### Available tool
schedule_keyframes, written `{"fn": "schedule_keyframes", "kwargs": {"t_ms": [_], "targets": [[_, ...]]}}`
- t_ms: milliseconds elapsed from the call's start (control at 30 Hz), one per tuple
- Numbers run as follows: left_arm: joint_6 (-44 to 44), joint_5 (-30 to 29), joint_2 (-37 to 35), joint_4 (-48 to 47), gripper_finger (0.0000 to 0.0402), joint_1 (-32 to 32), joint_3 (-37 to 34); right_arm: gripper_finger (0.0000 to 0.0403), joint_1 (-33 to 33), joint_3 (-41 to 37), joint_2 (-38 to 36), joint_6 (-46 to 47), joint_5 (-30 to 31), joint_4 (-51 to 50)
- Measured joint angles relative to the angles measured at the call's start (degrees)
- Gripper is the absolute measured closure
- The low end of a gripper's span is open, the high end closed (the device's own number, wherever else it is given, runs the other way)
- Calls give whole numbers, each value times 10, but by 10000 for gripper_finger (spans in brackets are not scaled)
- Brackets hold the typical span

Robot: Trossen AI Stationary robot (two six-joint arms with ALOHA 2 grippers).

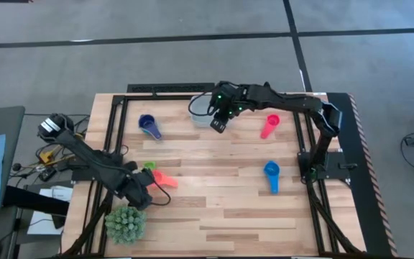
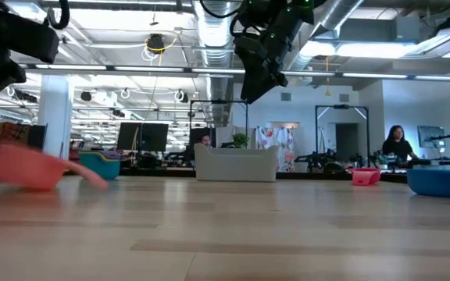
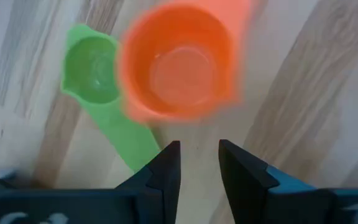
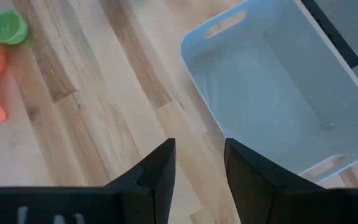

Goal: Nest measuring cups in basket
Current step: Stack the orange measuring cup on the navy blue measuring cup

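Observation:
My left gripper [image 1: 146,188] [image 3: 197,152] is open over the table's near left part. Its fingertips stand just short of the coral-red cup [image 3: 179,62] [image 1: 162,178], which sits upright on the wood. The green cup [image 3: 92,68] [image 1: 149,167] lies beside it, and its handle [image 3: 135,140] runs close past one fingertip. My right gripper [image 1: 218,125] [image 4: 199,152] hangs open above the table beside the grey-white basket [image 4: 278,93] [image 1: 200,111], whose inside shows nothing. A blue cup [image 1: 148,126], a pink cup [image 1: 269,126] and another blue cup [image 1: 272,175] lie apart on the table.
A spiky green plant [image 1: 124,224] stands at the near left corner, close to my left arm. Black frame rails [image 1: 113,137] run along the table's left, right and far edges. Bare wood [image 1: 221,201] spreads across the near middle. A person [image 2: 398,144] is in the room beyond.

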Motion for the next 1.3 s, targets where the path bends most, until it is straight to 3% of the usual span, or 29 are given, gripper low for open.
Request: {"fn": "schedule_keyframes", "kwargs": {"t_ms": [167,300,433,600,733,967,1300], "targets": [[-6,0,23,2,330,11,0,250,4,0,0,1,0,0],[-64,0,17,0,348,26,0,248,8,0,0,1,-2,0],[-204,-21,-16,-17,355,31,0,244,11,0,0,3,-18,0],[-495,-74,-64,-83,339,28,-7,242,15,0,0,3,-20,3],[-590,-75,-82,-75,300,30,-41,245,15,0,0,3,-22,13],[-591,-54,-82,11,238,80,-80,248,15,0,1,-2,-30,18],[-591,-14,-68,33,230,123,-79,245,14,0,1,-22,-30,17]]}}
